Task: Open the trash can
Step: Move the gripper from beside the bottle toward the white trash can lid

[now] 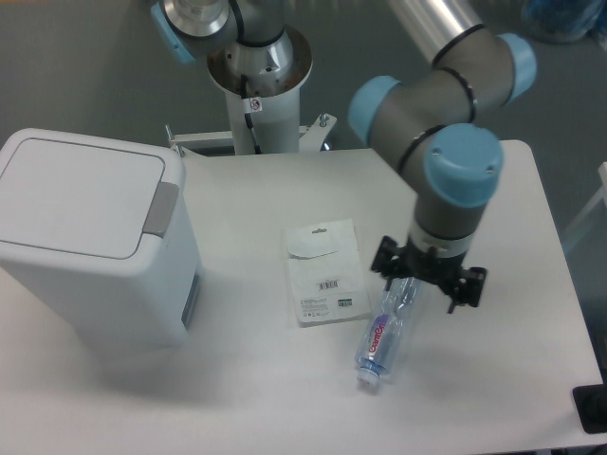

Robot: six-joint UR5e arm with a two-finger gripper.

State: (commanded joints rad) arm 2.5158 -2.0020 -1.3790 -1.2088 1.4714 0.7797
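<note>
Grey flooring surrounds a white desk (285, 398) that fills most of the view; its right edge falls away toward a lighter floor strip. Beyond the far edge stands the arm's white mounting pedestal (256, 104), with a small warning label on its column.

The trash can (90, 237) stands at the left end of the desk, its left side cut off by the picture edge. Its flat lid is down, and the grey push tab (162, 209) sits on the lid's right edge.

The arm (446, 123), grey with blue joint caps, reaches in from the top of the picture to right of centre. Its wrist points straight down, so the gripper (427, 278) is largely hidden beneath it; only black bracket parts show, and whether the fingers are apart or together cannot be told.

A flat white retail packet (325, 272) with a barcode lies at the desk centre. Just right of it lies a clear plastic bottle (383, 332), cap toward the near edge, its far end covered by the gripper.

A dark object (592, 409) is cut off at the near right corner.
</note>
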